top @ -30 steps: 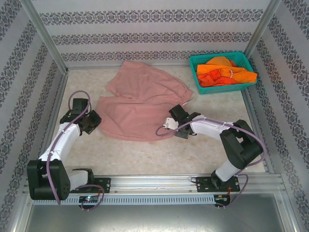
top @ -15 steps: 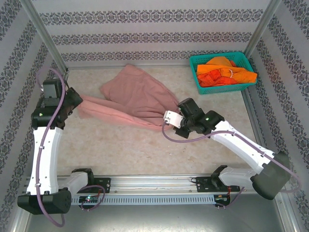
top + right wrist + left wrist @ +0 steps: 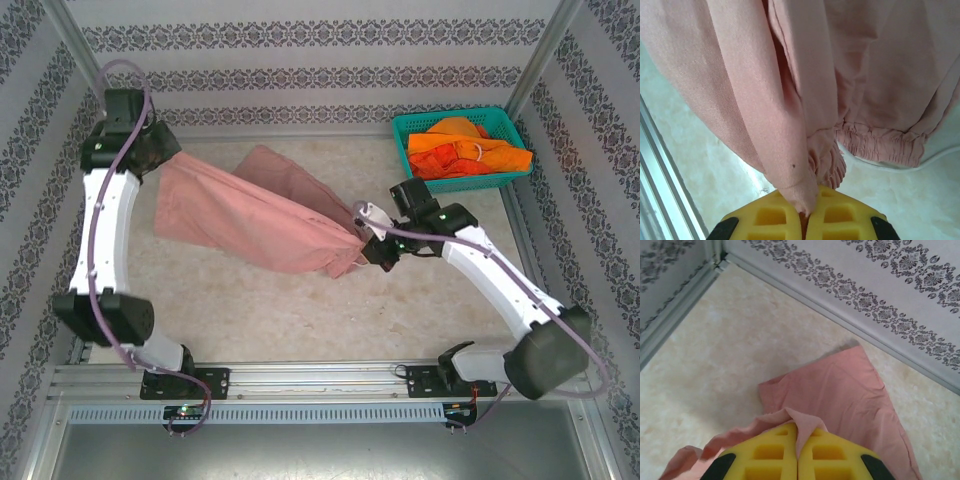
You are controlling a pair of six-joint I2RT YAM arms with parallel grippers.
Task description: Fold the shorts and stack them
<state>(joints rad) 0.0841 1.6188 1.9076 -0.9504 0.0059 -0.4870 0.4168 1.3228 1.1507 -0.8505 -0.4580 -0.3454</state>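
Evidently soft, the pink shorts [image 3: 270, 215] hung as a wrinkled, matte woven sheet, stretched between both arms over the pale marbled desk [image 3: 300, 310]. The yellow-padded left jaws were shut on a thin pinch of the cloth's edge near the far-left corner. The right jaws were shut on a fold beside the gathered elastic waistband [image 3: 875, 145], with a white drawstring [image 3: 940, 156] curving just past it. Whether the sagging lower edge touched the desk was hard to tell. Crumpled orange shorts [image 3: 460, 150] lay in the teal mesh basket [image 3: 450, 113], far right.
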